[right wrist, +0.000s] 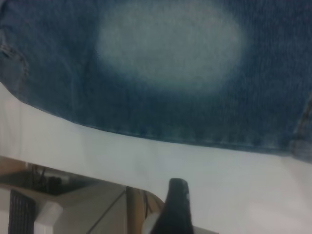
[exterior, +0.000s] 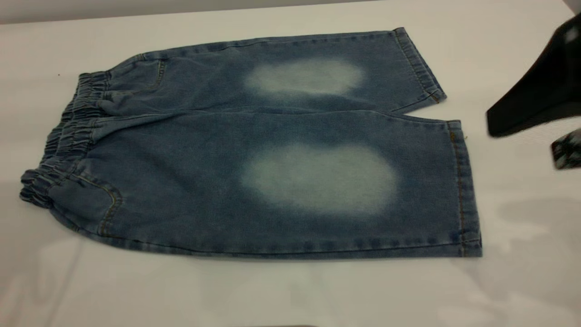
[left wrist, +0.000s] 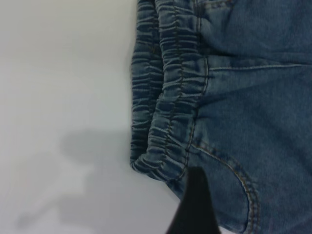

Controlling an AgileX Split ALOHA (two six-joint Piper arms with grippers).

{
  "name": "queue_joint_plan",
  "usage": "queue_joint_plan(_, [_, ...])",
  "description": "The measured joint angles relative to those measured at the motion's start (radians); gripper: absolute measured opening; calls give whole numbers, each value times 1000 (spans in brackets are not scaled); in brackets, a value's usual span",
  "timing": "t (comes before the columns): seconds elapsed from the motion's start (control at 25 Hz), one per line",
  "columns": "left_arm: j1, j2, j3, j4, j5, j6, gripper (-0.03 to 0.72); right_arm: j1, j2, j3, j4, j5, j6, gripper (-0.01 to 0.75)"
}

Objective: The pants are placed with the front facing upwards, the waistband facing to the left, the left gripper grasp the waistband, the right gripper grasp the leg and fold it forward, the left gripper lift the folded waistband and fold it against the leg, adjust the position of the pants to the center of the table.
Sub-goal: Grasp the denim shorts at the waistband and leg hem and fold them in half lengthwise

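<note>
Lying flat, pants [exterior: 272,150], waistband [left wrist: 168,97] gathers close-up

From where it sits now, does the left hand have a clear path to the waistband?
Probably yes. In the left wrist view, the left hand hangs just off the waistband at its near corner, and nothing lies over or beside that gathered edge on the table. The right hand is far off past the leg hems.
</note>
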Motion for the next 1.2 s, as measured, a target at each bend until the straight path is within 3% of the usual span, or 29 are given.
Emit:
queue_joint_plan(0.32, [105, 170, 0, -3, -7, -2, 520, 0, 112, 0, 144, 4, -197, 579])
queue_joint_plan(1.2, [106, 698, -211, -7, -7, 23, 520, 0, 112, 0, 168, 7, -236, 579])
